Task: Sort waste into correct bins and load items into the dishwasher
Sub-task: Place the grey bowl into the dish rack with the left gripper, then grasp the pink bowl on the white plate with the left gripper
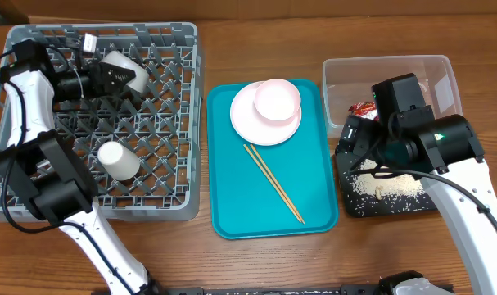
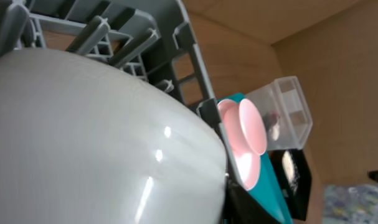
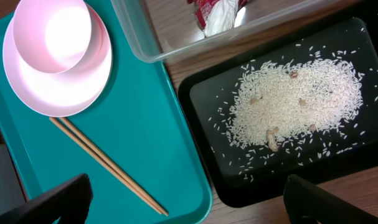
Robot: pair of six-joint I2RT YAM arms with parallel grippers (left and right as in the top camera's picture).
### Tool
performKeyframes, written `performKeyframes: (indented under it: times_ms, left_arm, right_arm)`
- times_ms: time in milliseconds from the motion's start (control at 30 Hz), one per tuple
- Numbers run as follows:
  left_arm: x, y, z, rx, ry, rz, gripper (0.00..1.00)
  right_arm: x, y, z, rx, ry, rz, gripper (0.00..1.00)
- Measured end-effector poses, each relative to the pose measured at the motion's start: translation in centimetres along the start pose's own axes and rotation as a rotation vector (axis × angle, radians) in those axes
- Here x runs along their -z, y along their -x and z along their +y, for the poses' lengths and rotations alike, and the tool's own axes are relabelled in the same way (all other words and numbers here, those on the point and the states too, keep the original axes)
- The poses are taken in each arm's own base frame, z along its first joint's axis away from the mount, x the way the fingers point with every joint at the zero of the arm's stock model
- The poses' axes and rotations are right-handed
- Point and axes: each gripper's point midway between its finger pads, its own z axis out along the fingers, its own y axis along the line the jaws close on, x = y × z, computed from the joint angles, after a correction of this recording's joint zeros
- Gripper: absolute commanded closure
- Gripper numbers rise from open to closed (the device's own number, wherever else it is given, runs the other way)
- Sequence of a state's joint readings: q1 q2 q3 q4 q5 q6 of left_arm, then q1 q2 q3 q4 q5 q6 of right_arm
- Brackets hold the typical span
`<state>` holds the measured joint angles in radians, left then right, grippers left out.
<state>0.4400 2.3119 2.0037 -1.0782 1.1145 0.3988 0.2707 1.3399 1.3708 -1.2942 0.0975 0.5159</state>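
My left gripper [image 1: 107,75] is opening around a white bowl [image 1: 127,71] tilted over the back of the grey dish rack [image 1: 178,123]. The bowl fills the lower left of the left wrist view [image 2: 83,137]. A small white cup [image 1: 118,160] lies in the rack. On the teal tray [image 1: 232,205] lie a large plate [image 1: 252,127] with a smaller dish [image 1: 277,100] on it, and wooden chopsticks [image 1: 274,184]. The red-and-white wrapper [image 1: 364,109] lies in the clear tub [image 1: 387,70]. Rice [image 3: 294,102] lies in the black tray [image 1: 387,205]. My right gripper [image 1: 356,141] is open and empty above the gap between the teal and black trays.
The right wrist view shows the teal tray's edge [image 3: 195,186] close beside the black tray [image 3: 201,99], with the chopsticks [image 3: 108,168] and the stacked dishes [image 3: 51,68] to the left. Bare wooden table lies in front of the trays.
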Motion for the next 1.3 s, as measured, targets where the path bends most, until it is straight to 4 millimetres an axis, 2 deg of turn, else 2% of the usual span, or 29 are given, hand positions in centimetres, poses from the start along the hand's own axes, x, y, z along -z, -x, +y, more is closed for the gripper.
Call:
performKeyframes:
  times_ms: [33, 100, 133, 400, 533, 633, 767, 900, 967, 1033, 1167, 1300]
  left_arm:
    - [0.0, -0.1, 0.1, 0.005, 0.007, 0.004, 0.32]
    - [0.0, -0.3, 0.2, 0.023, 0.014, 0.011, 0.07]
    - [0.0, -0.4, 0.3, 0.037, 0.018, 0.016, 0.00]
    - [1.0, -1.8, 2.1, 0.136, 0.178, 0.088, 0.00]
    - [3.1, -0.7, 1.7, 0.132, 0.324, 0.072, 0.00]
    - [6.4, 1.1, -0.4, 0.132, 0.486, 0.013, 0.00]
    - [11.0, 2.9, -4.7, 0.126, 0.644, -0.095, 0.00]
    - [12.8, 2.8, -8.5, 0.126, 0.695, -0.136, 0.00]
    - [12.1, 2.4, -9.8, 0.117, 0.697, -0.118, 0.00]
    - [10.5, 2.0, -10.7, 0.102, 0.691, -0.081, 0.00]
    - [5.5, 0.8, -13.6, 0.030, 0.668, 0.022, 0.00]
    - [0.3, -0.4, -17.1, -0.102, 0.669, 0.104, 0.00]
  right_arm:
    - [0.0, 0.0, 0.0, 0.000, 0.001, 0.000, 0.00]
    - [0.0, 0.0, 0.0, 0.000, 0.001, 0.001, 0.00]
    - [0.0, 0.0, 0.0, -0.001, 0.000, 0.000, 0.00]
    - [0.0, 0.0, 0.0, 0.000, 0.000, 0.000, 0.00]
    - [0.0, -0.1, -0.1, 0.000, -0.003, 0.005, 0.00]
    - [0.0, -0.2, -0.1, 0.000, -0.006, 0.009, 0.00]
    - [0.0, -0.4, -0.2, 0.001, -0.010, 0.016, 0.00]
    - [0.0, -0.4, -0.2, 0.002, -0.010, 0.016, 0.00]
    - [0.0, -0.5, -0.3, 0.000, -0.013, 0.020, 0.00]
    - [0.0, -0.5, -0.4, -0.005, -0.014, 0.022, 0.00]
    - [0.0, -0.7, -0.8, -0.045, -0.027, 0.033, 0.00]
    - [0.0, -0.2, -2.9, -0.150, -0.070, 0.035, 0.00]
